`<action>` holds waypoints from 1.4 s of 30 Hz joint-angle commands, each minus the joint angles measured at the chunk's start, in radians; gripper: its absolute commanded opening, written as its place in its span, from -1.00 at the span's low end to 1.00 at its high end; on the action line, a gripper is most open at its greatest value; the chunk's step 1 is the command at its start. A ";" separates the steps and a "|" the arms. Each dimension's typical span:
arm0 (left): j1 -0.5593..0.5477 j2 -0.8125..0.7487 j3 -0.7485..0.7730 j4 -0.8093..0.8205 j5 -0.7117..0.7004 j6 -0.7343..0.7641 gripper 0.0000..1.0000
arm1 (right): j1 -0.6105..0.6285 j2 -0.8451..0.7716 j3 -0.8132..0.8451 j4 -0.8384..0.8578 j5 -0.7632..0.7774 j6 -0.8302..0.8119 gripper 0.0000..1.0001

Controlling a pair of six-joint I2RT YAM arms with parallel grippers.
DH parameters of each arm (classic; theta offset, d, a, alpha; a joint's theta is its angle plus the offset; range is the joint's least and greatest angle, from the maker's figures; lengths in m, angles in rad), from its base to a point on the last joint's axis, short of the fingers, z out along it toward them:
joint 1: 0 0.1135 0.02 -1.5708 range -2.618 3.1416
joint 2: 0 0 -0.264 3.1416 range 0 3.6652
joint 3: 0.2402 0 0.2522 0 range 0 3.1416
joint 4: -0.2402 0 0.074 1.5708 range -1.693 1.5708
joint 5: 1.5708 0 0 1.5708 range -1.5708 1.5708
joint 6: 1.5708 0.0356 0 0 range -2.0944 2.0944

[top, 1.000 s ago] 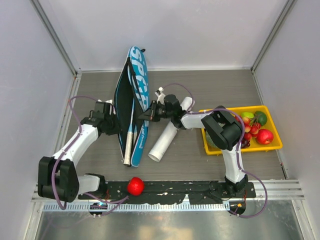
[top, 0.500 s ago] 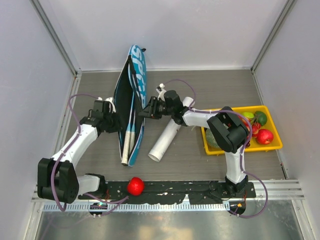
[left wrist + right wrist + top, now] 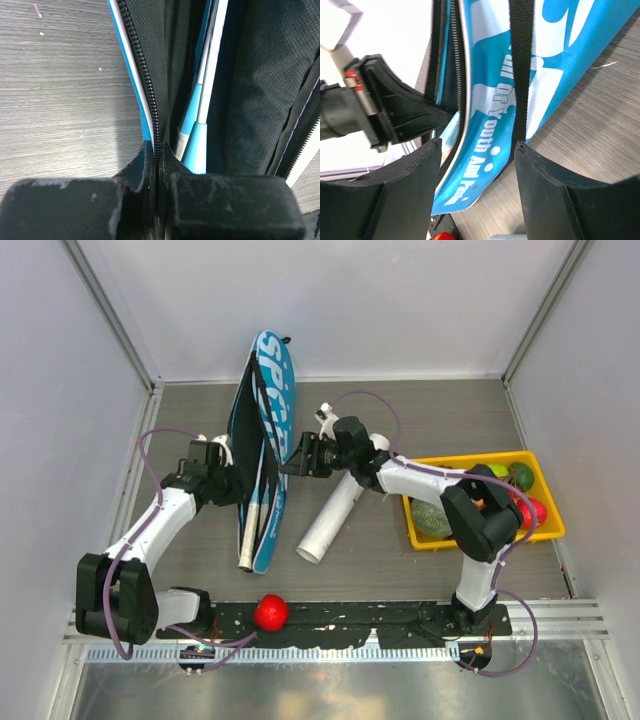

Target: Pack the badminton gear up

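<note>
The blue "SPORT" racket bag (image 3: 274,380) stands on its edge at the table's middle, its zip open. Two racket shafts with light-blue cones (image 3: 198,135) lie inside, and a pale handle (image 3: 246,540) pokes out at the near end. My left gripper (image 3: 238,483) is shut on the bag's left zipper edge (image 3: 156,115). My right gripper (image 3: 289,462) is open at the bag's right side. The printed blue flap (image 3: 485,125) and a black strap (image 3: 520,70) lie between its spread fingers (image 3: 415,180) without being pinched. The long white tube (image 3: 336,510) lies on the table just right of the bag.
A yellow tray (image 3: 418,536) of fruit sits at the right, under the right arm's elbow. A small red ball (image 3: 270,612) rests on the black rail by the arm bases. Grey walls close in the table's left, back and right.
My right gripper went from shut to open and let go of the bag's right flap. The bag's near end swung a little to the left. My left gripper kept its hold.
</note>
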 commanded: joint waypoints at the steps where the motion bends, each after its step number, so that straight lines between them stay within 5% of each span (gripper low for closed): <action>1: 0.000 -0.028 0.005 0.069 0.026 -0.013 -1.00 | 0.022 -0.155 0.020 -0.104 0.090 -0.073 0.29; 14: -0.003 -0.077 0.011 0.081 0.075 -0.051 -1.00 | 0.266 -0.168 0.077 -0.182 0.262 -0.065 0.08; 36: -0.002 -0.089 0.015 0.089 0.124 -0.073 -1.00 | 0.322 0.026 0.190 -0.364 0.359 -0.066 0.04; 42: -0.001 -0.078 0.032 0.055 0.109 -0.042 -1.00 | 0.329 0.084 0.255 -0.489 0.520 -0.096 -0.33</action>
